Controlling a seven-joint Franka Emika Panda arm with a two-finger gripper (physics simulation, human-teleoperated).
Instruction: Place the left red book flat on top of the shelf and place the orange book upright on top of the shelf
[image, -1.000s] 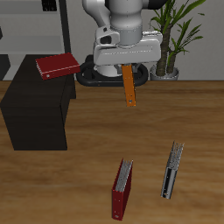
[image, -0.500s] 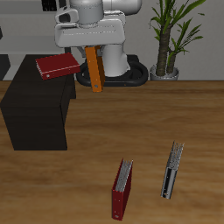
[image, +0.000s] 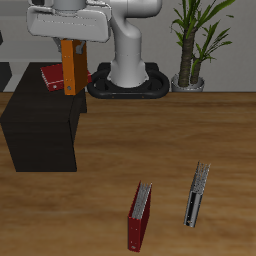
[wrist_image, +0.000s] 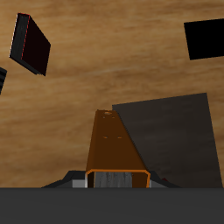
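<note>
The orange book (image: 71, 66) hangs upright in my gripper (image: 70, 42), held over the black shelf (image: 40, 125) near its back end. In the wrist view the orange book (wrist_image: 115, 150) stretches away from the gripper, with the shelf's top (wrist_image: 171, 140) beside and below it. The left red book (image: 54, 75) lies flat on the shelf top, partly hidden behind the orange book.
A darker red book (image: 139, 216) with a grey page block and a grey-white book (image: 197, 194) stand on the wooden table near its front edge. The robot base (image: 130, 80) and a potted plant (image: 192, 40) are at the back. The darker red book shows in the wrist view (wrist_image: 30, 44).
The gripper has carried the orange book sideways from above the table middle to over the shelf, and the book now hangs straighter. The other books have not moved.
</note>
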